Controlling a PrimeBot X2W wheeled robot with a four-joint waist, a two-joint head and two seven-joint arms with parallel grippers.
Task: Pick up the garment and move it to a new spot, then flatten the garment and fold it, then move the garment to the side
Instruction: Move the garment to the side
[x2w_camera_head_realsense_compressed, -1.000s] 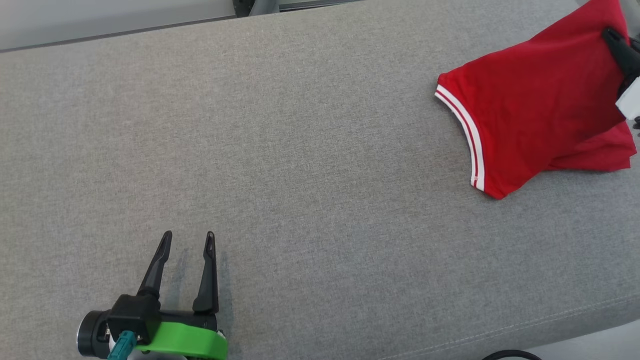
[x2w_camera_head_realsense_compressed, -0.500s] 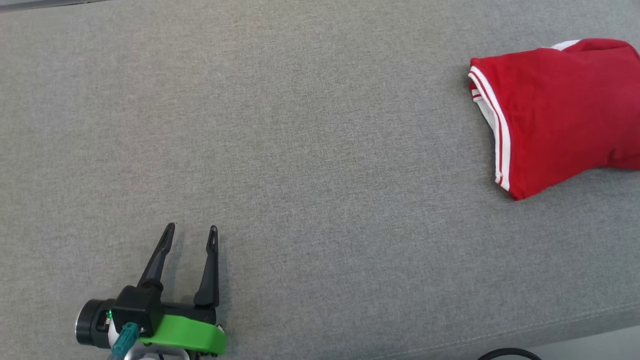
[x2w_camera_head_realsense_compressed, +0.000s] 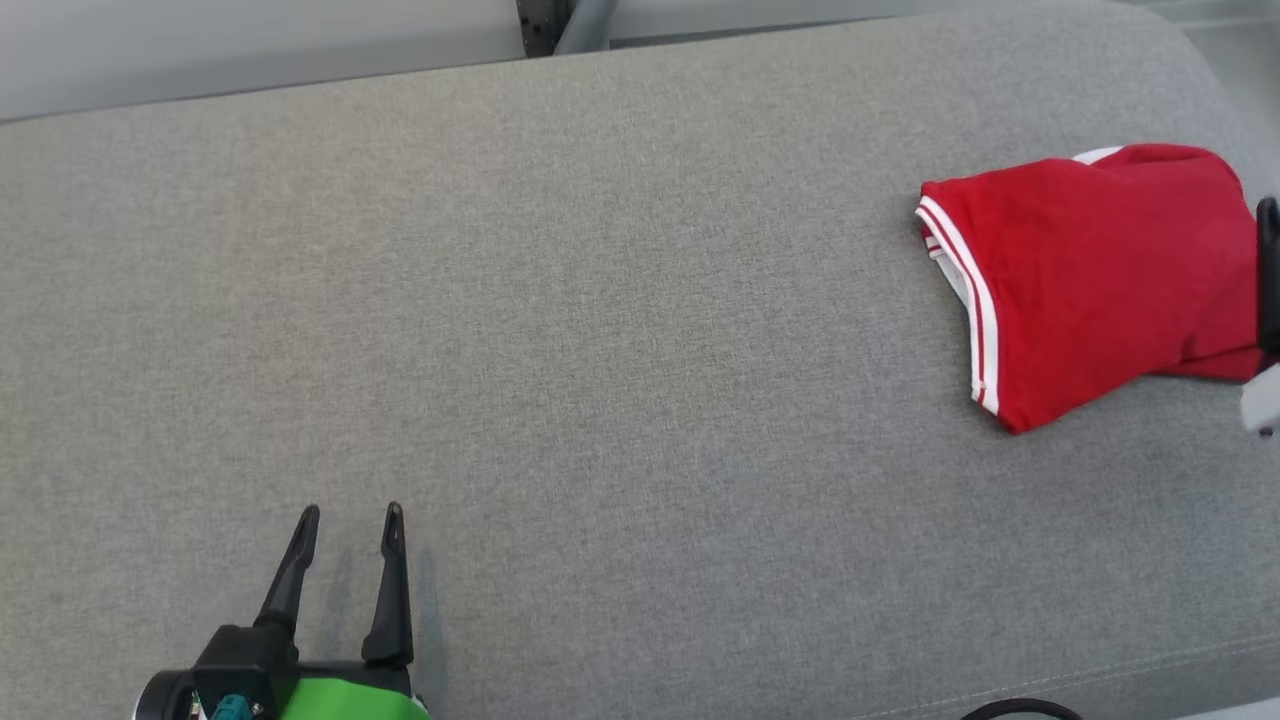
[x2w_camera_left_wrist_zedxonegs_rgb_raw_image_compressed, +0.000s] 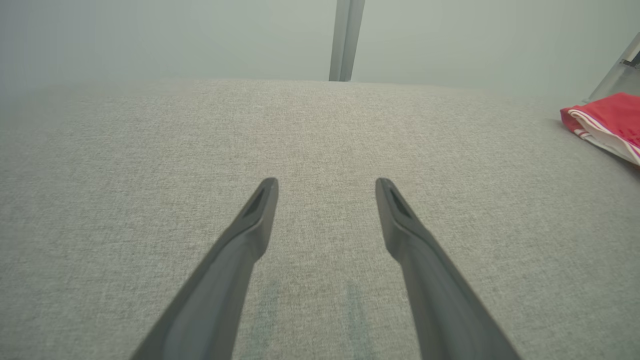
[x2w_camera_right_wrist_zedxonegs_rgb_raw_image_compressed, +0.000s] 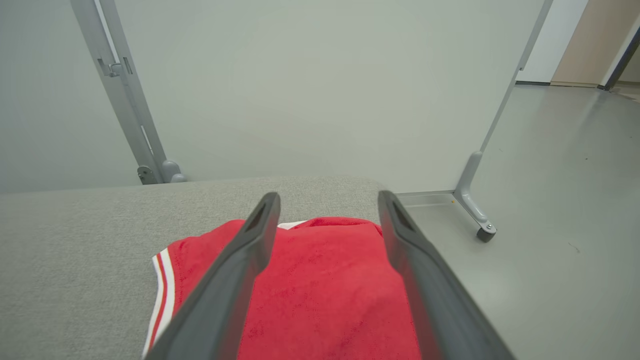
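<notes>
The red garment (x2w_camera_head_realsense_compressed: 1090, 270) with white-striped trim lies folded on the right end of the grey fabric surface (x2w_camera_head_realsense_compressed: 600, 350). A dark finger (x2w_camera_head_realsense_compressed: 1268, 260) of my right arm pokes in at the garment's right edge. In the right wrist view, my right gripper (x2w_camera_right_wrist_zedxonegs_rgb_raw_image_compressed: 327, 197) stands open just above the garment (x2w_camera_right_wrist_zedxonegs_rgb_raw_image_compressed: 325, 285), nothing between its fingers. My left gripper (x2w_camera_head_realsense_compressed: 350, 512) is open at the lower left, far from the cloth, resting low over bare fabric. In the left wrist view, my left gripper (x2w_camera_left_wrist_zedxonegs_rgb_raw_image_compressed: 326, 182) points across the surface and the garment (x2w_camera_left_wrist_zedxonegs_rgb_raw_image_compressed: 610, 117) sits at the far right.
The surface ends just right of the garment, where grey floor (x2w_camera_right_wrist_zedxonegs_rgb_raw_image_compressed: 560, 210) and a wheeled metal leg (x2w_camera_right_wrist_zedxonegs_rgb_raw_image_compressed: 475, 205) begin. A grey frame post (x2w_camera_head_realsense_compressed: 560, 20) stands behind the far edge. A black cable (x2w_camera_head_realsense_compressed: 1020, 710) curls at the near edge.
A second ago my right gripper had the garment's right side raised; now the garment lies flat and folded, with the gripper open above it. The head camera has shifted; the left gripper stays open.
</notes>
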